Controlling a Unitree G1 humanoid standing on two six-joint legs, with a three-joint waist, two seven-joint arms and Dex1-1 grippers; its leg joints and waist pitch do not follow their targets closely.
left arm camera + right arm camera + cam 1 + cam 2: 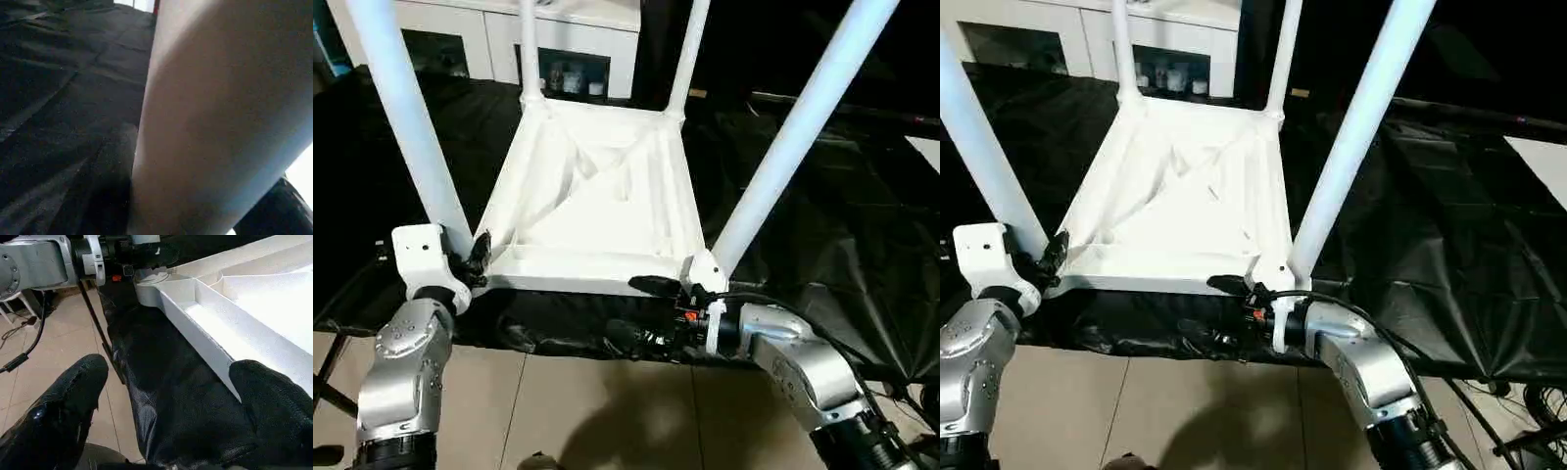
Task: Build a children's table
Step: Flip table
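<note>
In the left eye view, the white tabletop (pixel 592 211) lies upside down on a black sheet (pixel 862 235), with its ribbed underside facing up. Four white legs stand in its corner sockets and rise out of the picture: the near left leg (pixel 411 117), the near right leg (pixel 798 137), and two far legs (pixel 688 54) near a white cabinet (pixel 558 39) with glass doors. The left gripper (pixel 475 257) is at the base of the near left leg, its black fingers touching the leg just above the socket. The right gripper (pixel 651 286) is at the near edge of the tabletop, just beside the near right corner socket (pixel 703 269).

The right eye view shows the same scene, with tiled floor (pixel 1185 411) under the edge of the sheet.

In the left wrist view, the near left leg is very close, with the black sheet behind it. A black fingertip (pixel 274 210) lies against the leg; I cannot tell if the grip is firm.

In the right wrist view, the two black fingers (pixel 63 406) stand wide apart and hold nothing. One finger is at the rim of the tabletop (pixel 205 340). The left arm (pixel 34 264) is at the near left corner.
</note>
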